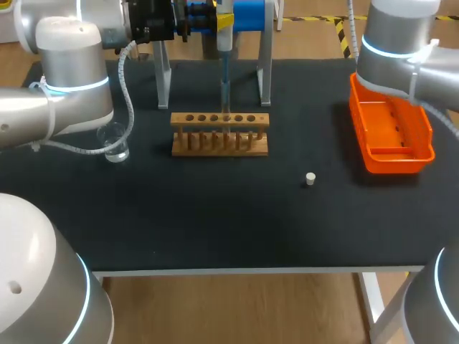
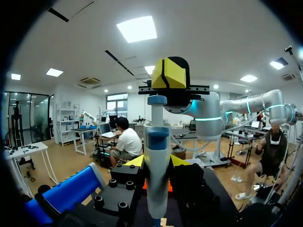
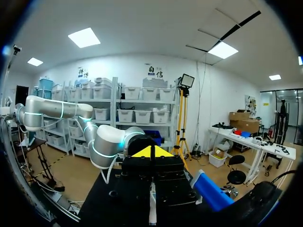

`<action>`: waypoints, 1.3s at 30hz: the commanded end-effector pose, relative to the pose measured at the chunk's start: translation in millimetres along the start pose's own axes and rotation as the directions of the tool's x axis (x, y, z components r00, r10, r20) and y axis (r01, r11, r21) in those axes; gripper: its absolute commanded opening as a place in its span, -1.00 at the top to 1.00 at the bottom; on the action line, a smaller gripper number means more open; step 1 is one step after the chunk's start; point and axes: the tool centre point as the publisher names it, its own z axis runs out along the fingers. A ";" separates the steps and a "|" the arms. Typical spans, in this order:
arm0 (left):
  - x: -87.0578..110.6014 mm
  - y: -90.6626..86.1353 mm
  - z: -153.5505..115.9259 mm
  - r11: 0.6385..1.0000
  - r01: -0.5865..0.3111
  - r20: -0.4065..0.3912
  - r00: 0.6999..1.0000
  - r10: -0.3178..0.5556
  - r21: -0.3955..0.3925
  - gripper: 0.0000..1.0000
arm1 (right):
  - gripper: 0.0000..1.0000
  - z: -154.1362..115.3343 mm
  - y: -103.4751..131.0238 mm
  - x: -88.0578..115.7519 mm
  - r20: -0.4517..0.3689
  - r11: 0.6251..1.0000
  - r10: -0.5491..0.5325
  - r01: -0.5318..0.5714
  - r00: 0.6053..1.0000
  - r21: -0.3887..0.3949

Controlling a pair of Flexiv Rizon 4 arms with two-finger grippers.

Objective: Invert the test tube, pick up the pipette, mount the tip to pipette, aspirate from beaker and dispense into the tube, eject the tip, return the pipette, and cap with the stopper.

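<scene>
Left hand (image 2: 157, 163) clamps the likely light, rigid white-and-blue plastic pipette (image 2: 157, 142) mid-barrel; right hand (image 2: 168, 73), fingers together, sits over the plunger (image 2: 156, 100).

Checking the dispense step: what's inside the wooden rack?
One test tube stands in the rack, pipette right above it. Other holes look empty. Liquid inside the tube can't be made out.

A table (image 1: 215, 229) covered in black is seen. At its middle a wooden tube rack (image 1: 219, 135) is set. A clear glass beaker (image 1: 115, 143) is placed to the rack's left, well apart. A small white stopper (image 1: 310, 179) is laid nearer the front, right of the rack. An orange tray (image 1: 396, 161) is placed at the right edge. A metal stand (image 1: 163, 79) is planted behind the rack.
</scene>
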 end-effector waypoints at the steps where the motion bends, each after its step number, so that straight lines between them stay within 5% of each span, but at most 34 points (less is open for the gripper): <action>1: -1.3 0.1 0.8 1.000 -0.001 -0.001 1.000 0.001 0.000 1.00 | 1.00 7.4 -0.5 -3.8 -0.007 1.000 0.000 0.000 1.000 0.002; 39: -1.3 0.1 0.8 1.000 -0.001 -0.001 1.000 0.001 0.000 1.00 | 1.00 12.4 -28.8 1.7 -0.017 0.999 0.038 -0.037 0.999 0.033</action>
